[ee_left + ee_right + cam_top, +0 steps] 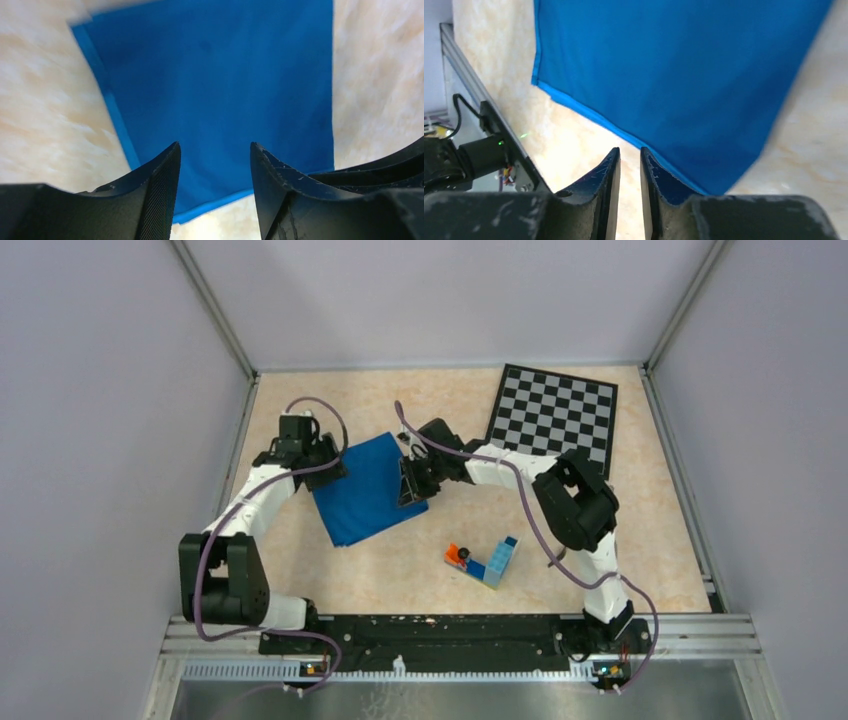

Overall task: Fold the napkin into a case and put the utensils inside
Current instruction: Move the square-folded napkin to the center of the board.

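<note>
Evidently the folding step is in hand. At left, the left claw [215,147] hovers spread over the napkin's far-left edge, pinching nothing. The napkin [368,490] lies flat mid-desk, seemingly doubled, a lower layer peeking out along two edges. At its right edge the right claw [630,150] stands parted by only a slit, nothing between. Next, I judge, comes a fresh pinch on an edge for another fold; a utensil shows partly beside the right arm. Further right sit toy bricks [497,562], then a chessboard [553,415] at far right. The desk [640,560] is pale marbled beige, boxed by plain grey walls [100,390].
</note>
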You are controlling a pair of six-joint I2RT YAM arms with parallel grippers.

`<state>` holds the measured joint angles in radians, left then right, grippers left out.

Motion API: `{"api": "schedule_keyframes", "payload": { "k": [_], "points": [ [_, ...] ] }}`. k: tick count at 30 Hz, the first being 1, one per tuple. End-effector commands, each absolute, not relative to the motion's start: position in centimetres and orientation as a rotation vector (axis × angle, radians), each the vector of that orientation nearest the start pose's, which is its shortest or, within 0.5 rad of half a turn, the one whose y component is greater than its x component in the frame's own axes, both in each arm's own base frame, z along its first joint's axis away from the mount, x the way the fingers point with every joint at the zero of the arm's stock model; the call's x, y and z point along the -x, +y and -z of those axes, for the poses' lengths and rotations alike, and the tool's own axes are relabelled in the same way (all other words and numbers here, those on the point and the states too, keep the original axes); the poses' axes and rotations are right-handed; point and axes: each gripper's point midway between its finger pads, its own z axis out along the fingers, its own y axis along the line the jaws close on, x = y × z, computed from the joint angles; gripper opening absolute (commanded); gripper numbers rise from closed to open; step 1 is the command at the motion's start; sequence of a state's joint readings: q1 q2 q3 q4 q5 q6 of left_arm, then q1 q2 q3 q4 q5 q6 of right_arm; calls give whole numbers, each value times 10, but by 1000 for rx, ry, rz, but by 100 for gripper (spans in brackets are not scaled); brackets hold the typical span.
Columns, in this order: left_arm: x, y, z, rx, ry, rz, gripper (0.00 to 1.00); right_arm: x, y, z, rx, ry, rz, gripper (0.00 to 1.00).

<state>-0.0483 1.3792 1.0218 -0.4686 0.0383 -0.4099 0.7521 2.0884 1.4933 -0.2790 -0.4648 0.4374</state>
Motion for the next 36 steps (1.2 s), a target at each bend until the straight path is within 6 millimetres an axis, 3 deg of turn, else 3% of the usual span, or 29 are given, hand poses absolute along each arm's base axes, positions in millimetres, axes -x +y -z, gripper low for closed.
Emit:
{"api": "schedule_keyframes", "payload": {
  "k": [1,4,7,11,13,15,17,19,21,24,26,29,32,36],
  "points": [
    [-347,-78,-115,450,2412,533,59,-289,418,-63,632,2548,-1110,16],
    [-338,-80,-119,444,2399,556,59,-303,394,-36,584,2627,-931,8],
    [-328,-78,-131,409,2382,539,61,-324,343,-9,478,2711,-677,4],
    [-316,-79,-145,377,2365,555,62,-386,269,-5,385,2656,-259,4],
    [-312,-87,-150,362,2353,620,63,-426,272,-17,452,2548,-199,4],
    [-310,-98,-156,355,2333,710,63,-464,294,-37,543,2427,-213,6],
    [-310,-110,-158,339,2315,803,63,-482,315,-68,579,2388,-259,9],
    [-314,-119,-156,322,2303,872,67,-471,335,-98,608,2382,-396,20],
    [-321,-134,-152,269,2302,929,70,-445,346,-123,598,2376,-562,31],
    [-335,-167,-149,149,2324,1001,70,-400,354,-122,552,2413,-813,38],
    [-348,-185,-141,86,2359,997,66,-375,359,-114,540,2425,-959,37],
    [-368,-199,-120,80,2427,1008,55,-362,354,-96,464,2468,-1025,27],
    [-383,-193,-91,135,2508,914,47,-361,343,-77,431,2520,-1004,16],
    [-378,-181,-63,192,2570,818,44,-373,328,-55,436,2550,-925,15]
  ]
}}
